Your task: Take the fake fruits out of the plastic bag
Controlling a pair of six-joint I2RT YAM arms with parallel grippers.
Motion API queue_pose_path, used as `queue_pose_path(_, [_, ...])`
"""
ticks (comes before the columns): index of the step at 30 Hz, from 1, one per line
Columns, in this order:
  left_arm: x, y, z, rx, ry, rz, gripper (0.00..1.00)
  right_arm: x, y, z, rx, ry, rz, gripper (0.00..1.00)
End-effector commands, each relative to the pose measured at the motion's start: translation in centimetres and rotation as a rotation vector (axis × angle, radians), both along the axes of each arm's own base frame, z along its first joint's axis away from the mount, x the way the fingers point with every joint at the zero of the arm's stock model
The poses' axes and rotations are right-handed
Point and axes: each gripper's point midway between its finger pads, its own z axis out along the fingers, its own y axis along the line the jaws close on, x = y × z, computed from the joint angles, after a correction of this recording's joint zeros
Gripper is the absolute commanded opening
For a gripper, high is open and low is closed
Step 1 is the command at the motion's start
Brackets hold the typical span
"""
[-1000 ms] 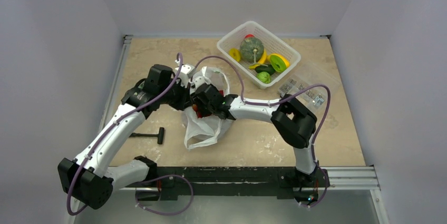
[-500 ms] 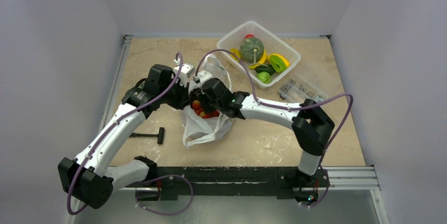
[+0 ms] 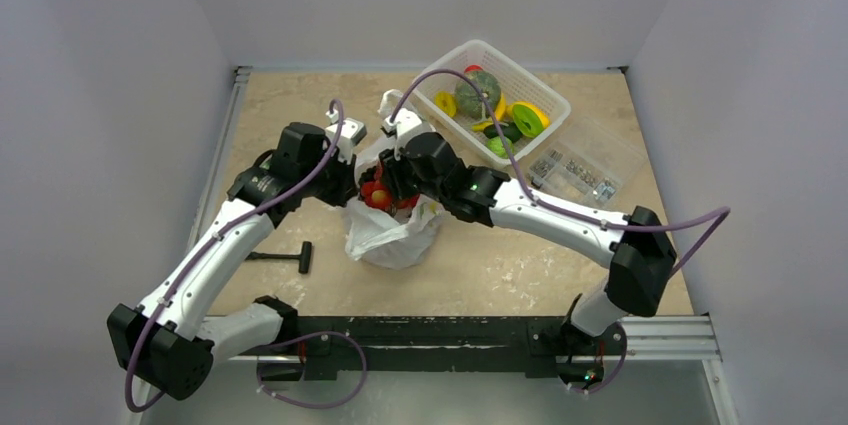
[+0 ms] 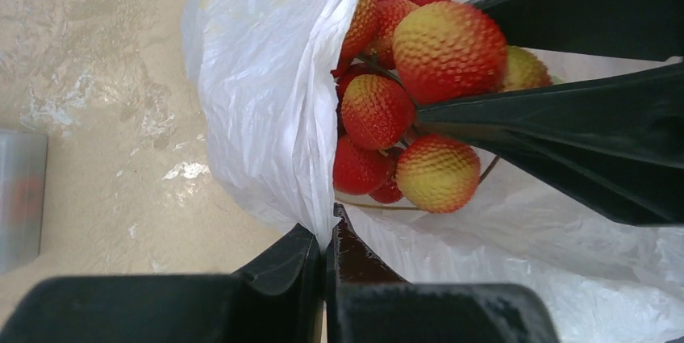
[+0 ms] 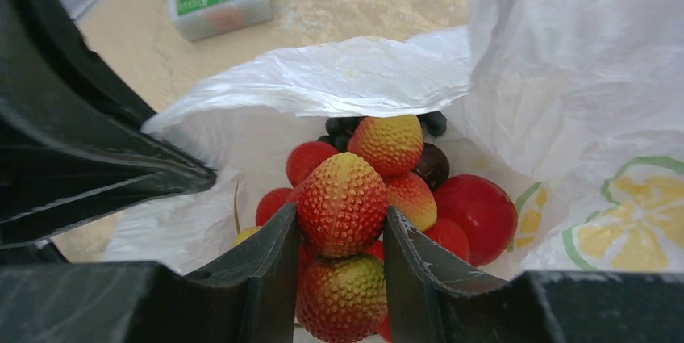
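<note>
- Your right gripper (image 5: 340,222) has its two fingers clamped on one knobbly berry of the red-and-yellow berry bunch (image 4: 448,52). The bunch sits in the mouth of the plastic bag (image 4: 258,101), the rest of the berries hanging below the grip.
- Your left gripper (image 4: 325,238) is pinched tight on the thin rim of the bag. Hold that pinch and stay low, so the bag does not ride up with the fruit.
- Lift the right arm straight up and slowly. You hold a single berry, so a jerk may tear the grip loose or swing the cluster into the film.
- Watch the rim fold that hangs just over the far side of the bunch in the right wrist view. If it drapes onto the berries, draw the left gripper outward a little to widen the mouth.
- Deeper in the bag lie the round red fruit (image 5: 477,215), a dark fruit (image 5: 433,165) and the grape bunch (image 5: 343,125), touching the berries. Check that no stem hooks them as you rise.
- Once the lowest berry clears the rim, carry the bunch to bare table (image 3: 480,275), well apart from the bag, and only there spread the fingers.
</note>
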Motion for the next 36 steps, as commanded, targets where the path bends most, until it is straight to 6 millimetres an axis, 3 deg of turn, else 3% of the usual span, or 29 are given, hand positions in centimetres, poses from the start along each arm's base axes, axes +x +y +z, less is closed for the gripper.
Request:
queue_pose_path(1, [0.1,-0.6,1.7,-0.04,-0.063,-0.027,0.0,-0.2,0.4,7.6,0.2,-0.096,0.009,0.0])
queue_pose_path(7, [-0.4,-1.5,2.2,-0.085,-0.074,-0.075,0.0,-0.4,-0.2,11.8,0.284,-0.148,-0.001,0.0])
queue_pose_path(15, [-1.8,-3.2,3.9,-0.179,-0.129,-0.18,0.0,0.9,-0.1,15.0,0.282,-0.222,-0.03,0.0])
queue_pose_path(24, [0.4,0.0,2.5,-0.031,-0.12,0.02,0.0,0.0,-1.3,20.1,0.352,-0.272,-0.023,0.0])
queue_pose_path(36, [1.1,1.8,2.5,0.017,-0.152,0.116,0.0,-1.3,-4.6,26.0,0.442,-0.339,-0.068,0.0])
